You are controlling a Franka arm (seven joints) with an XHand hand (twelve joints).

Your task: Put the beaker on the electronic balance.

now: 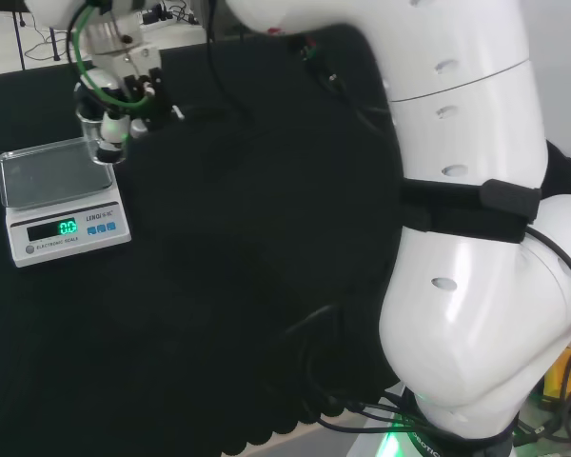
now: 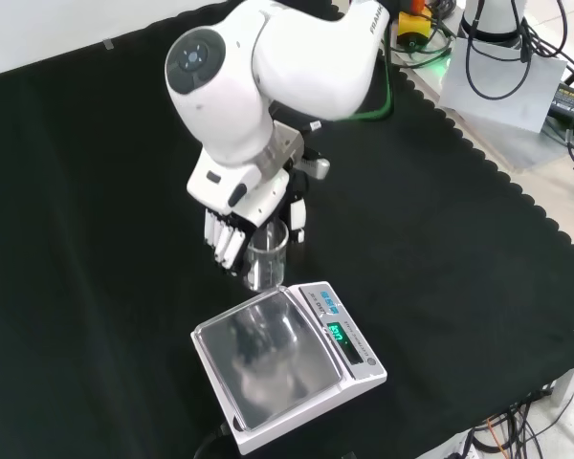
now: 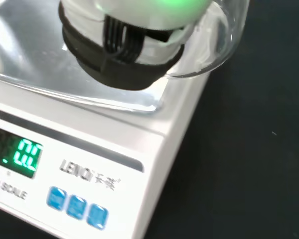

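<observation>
Holding clear beaker (image 2: 267, 253) in hand (image 2: 231, 232), wrist view showing balance (image 3: 84, 164) buttons

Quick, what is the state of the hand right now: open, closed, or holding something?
Hand: closed on the beaker, held at the edge of the balance.

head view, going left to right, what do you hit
electronic balance → beaker, held in the hand over the balance's back right corner → the arm's own white links
</observation>
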